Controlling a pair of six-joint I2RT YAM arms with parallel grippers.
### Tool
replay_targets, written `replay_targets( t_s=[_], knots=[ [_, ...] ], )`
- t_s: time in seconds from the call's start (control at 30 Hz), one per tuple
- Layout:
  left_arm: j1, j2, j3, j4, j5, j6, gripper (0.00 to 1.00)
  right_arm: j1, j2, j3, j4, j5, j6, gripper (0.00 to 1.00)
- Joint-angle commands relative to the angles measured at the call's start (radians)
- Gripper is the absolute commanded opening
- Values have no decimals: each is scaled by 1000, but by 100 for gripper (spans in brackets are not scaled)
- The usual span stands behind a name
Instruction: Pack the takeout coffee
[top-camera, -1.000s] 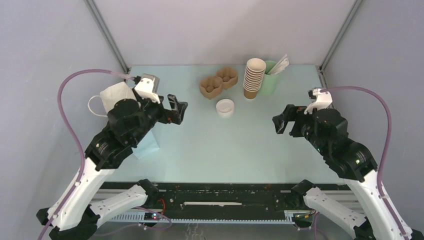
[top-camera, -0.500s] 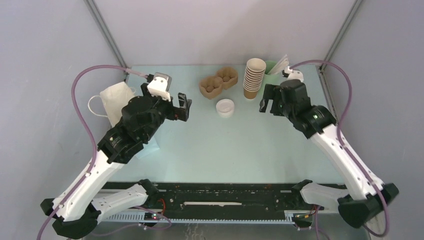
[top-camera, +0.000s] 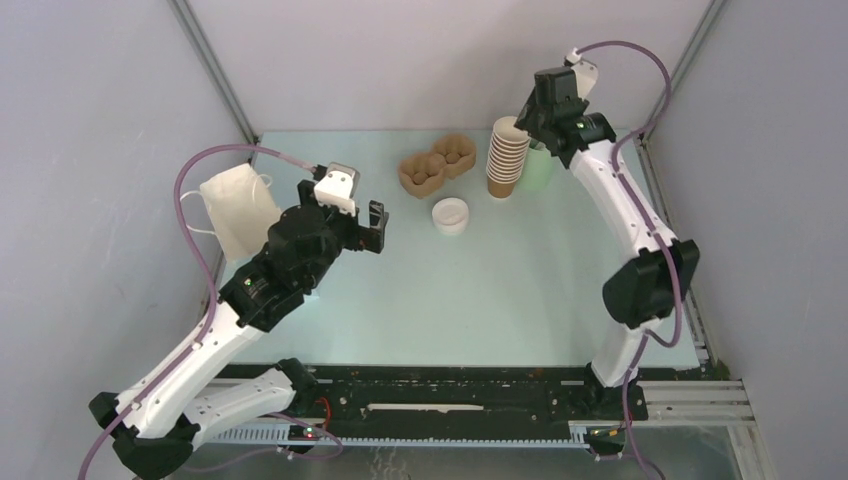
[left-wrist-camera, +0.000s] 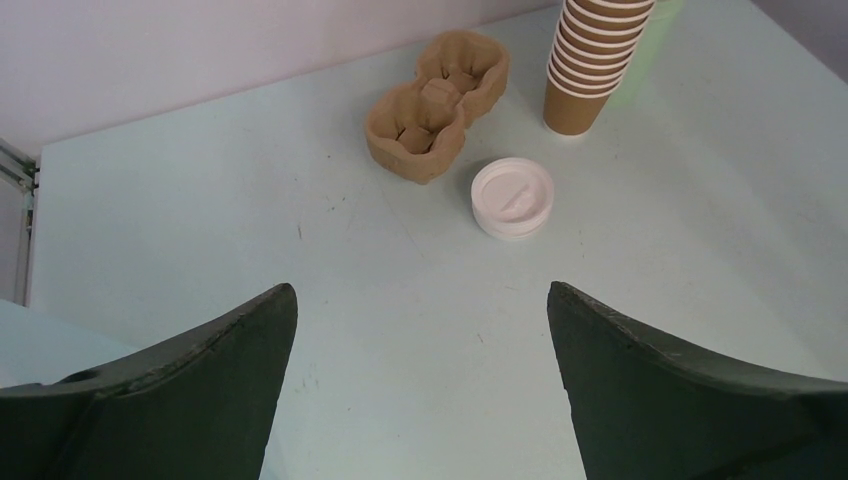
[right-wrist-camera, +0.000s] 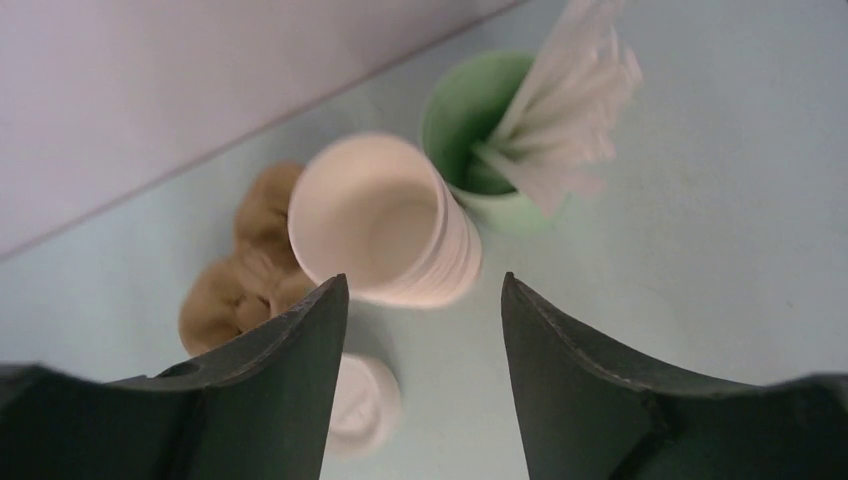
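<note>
Brown cup stack sits below my right gripper, jaws apart, empty; my left gripper gapes empty too.

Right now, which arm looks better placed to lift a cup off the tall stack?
Right, probably. The right gripper hangs over the stack of brown cups, jaws apart and framing its top. The left gripper is open over bare table, nearer the white lid.

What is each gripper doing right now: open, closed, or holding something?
Left gripper: open, holding nothing.
Right gripper: open above the cup stack, holding nothing.
</note>
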Motion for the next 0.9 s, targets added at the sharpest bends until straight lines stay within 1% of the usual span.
replay_targets(
  t_s=[0.0,0.03,0.1,0.17,0.3,0.47,0.7,0.77,0.87],
  knots=[
    [-7,-9,-12,72,-27,27,100,-6,122,186,-38,87,38,65],
    [-6,-10,-12,72,-28,28,100,-5,150,222,-50,99,34,64],
    [-5,-11,-13,71,-29,28,100,-6,202,287,-79,114,25,58],
    [-6,-11,-15,72,-28,29,100,-6,236,327,-99,130,23,56],
    [-6,-14,-17,76,-25,29,100,-6,265,334,-94,141,13,54],
    [-9,-22,-19,77,-22,29,100,-8,291,339,-94,148,5,43],
    [-10,-27,-22,79,-24,30,100,-12,327,342,-93,132,15,41],
    [-10,-27,-23,79,-24,30,100,-13,335,346,-91,125,17,38],
    [-11,-27,-23,79,-23,30,100,-14,348,351,-90,120,22,36]
  ],
)
